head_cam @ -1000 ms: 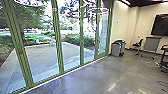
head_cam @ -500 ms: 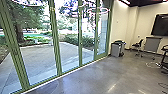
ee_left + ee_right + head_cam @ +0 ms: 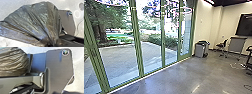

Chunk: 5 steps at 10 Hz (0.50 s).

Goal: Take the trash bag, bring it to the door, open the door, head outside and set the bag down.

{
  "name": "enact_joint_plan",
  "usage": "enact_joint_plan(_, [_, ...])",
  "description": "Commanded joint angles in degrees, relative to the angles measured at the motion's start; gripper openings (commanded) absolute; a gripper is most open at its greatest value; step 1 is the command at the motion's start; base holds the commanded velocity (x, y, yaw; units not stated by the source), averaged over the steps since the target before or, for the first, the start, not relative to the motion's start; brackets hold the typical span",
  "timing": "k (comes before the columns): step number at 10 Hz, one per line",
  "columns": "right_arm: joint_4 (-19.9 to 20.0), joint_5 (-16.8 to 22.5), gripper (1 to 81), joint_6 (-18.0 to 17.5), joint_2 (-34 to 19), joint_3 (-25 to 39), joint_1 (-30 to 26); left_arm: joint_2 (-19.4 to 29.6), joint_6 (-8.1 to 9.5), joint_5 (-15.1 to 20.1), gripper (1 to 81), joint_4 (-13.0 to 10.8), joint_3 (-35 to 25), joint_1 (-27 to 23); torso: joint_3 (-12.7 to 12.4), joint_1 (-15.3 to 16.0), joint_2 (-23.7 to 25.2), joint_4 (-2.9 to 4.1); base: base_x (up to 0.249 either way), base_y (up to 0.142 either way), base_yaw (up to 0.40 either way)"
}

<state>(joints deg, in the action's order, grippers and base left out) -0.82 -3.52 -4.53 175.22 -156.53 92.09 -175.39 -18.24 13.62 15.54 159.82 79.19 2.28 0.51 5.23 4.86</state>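
Observation:
In the left wrist view the dark, shiny trash bag (image 3: 37, 21) fans out in folds from a gathered neck. My left gripper (image 3: 50, 44) is shut on that neck. The bag's rounded, creased side (image 3: 13, 63) shows large in the right wrist view, beside the robot's own body. Green-framed glass doors (image 3: 138, 47) line the left of the head view, with a paved yard (image 3: 119, 58) behind the glass. Which panel opens, I cannot tell.
A grey bin (image 3: 201, 49) stands by the far end of the glass. Farther right are a dark chair (image 3: 222, 45), a grey stand or table (image 3: 237, 45), a wall screen (image 3: 245, 24) and cables on the floor (image 3: 235, 65). Shrubs and trees grow outside.
The near door frames have shifted left in the head view, while the bin and wall hold almost the same place; the robot has moved a little relative to the glass.

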Motion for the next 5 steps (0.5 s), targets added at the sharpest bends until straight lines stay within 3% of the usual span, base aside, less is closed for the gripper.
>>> enact_joint_plan(1, [0.29, 2.82, 81.1, 0.05, 0.25, 0.09, -2.91, 0.03, -0.48, 3.70, 1.0, -0.07, -0.03, -4.26, 0.00, 0.00, 0.00, 0.00, 0.149, 0.000, 0.000])
enact_joint_plan(5, [0.29, 2.82, 81.1, 0.05, 0.25, 0.09, -2.83, -0.06, -0.48, 3.70, 1.0, -0.07, 0.06, -4.34, 0.00, 0.00, 0.00, 0.00, 0.149, -0.030, 0.000])
